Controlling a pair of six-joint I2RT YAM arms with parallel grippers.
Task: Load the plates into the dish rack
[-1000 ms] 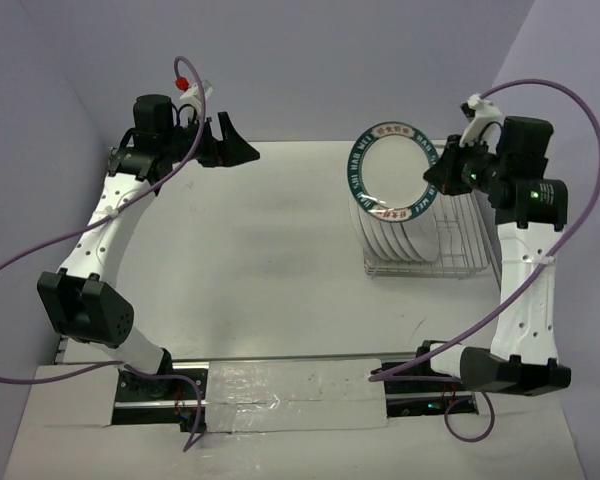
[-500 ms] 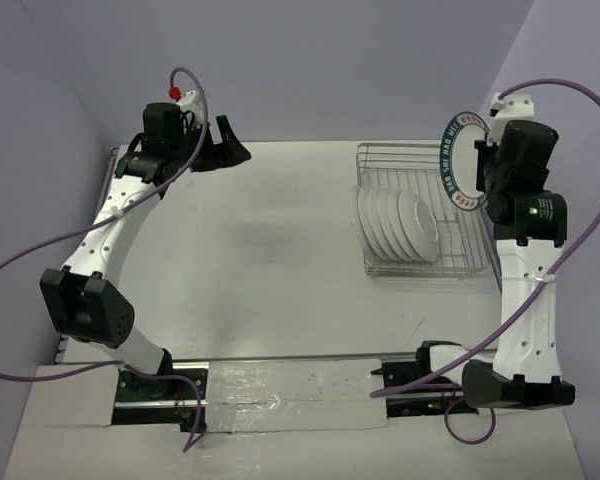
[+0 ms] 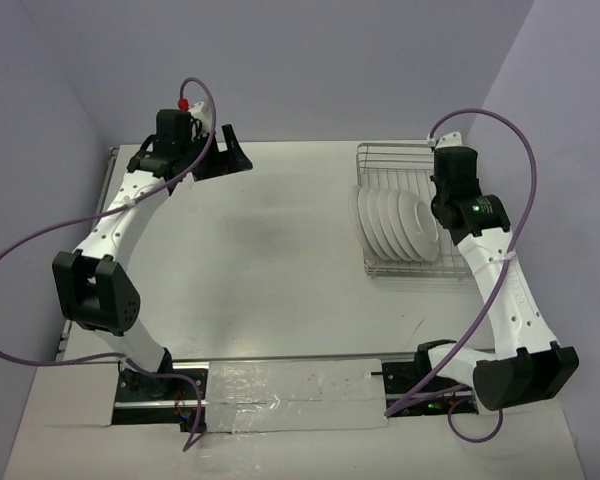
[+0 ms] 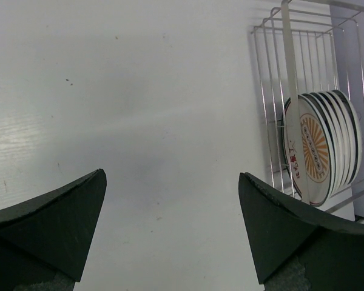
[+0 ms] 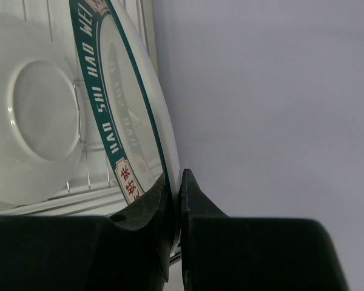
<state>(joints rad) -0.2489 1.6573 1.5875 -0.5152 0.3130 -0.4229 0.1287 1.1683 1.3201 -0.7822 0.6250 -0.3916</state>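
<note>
I'm watching my right jaws pinching the rim of a green-banded plate [image 5: 130,121], closed tight on it and holding it upright at the dish rack [image 3: 395,152], just beside the row of plates [image 3: 395,220] standing inside. My left jaws are hanging wide open, gripping nothing, above the counter [image 3: 260,240].

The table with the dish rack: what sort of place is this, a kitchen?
Likely a robotics test bench, not a kitchen: two robot arms mounted at a white table, plain purple walls close around, and plates standing in a wire dish rack.
</note>
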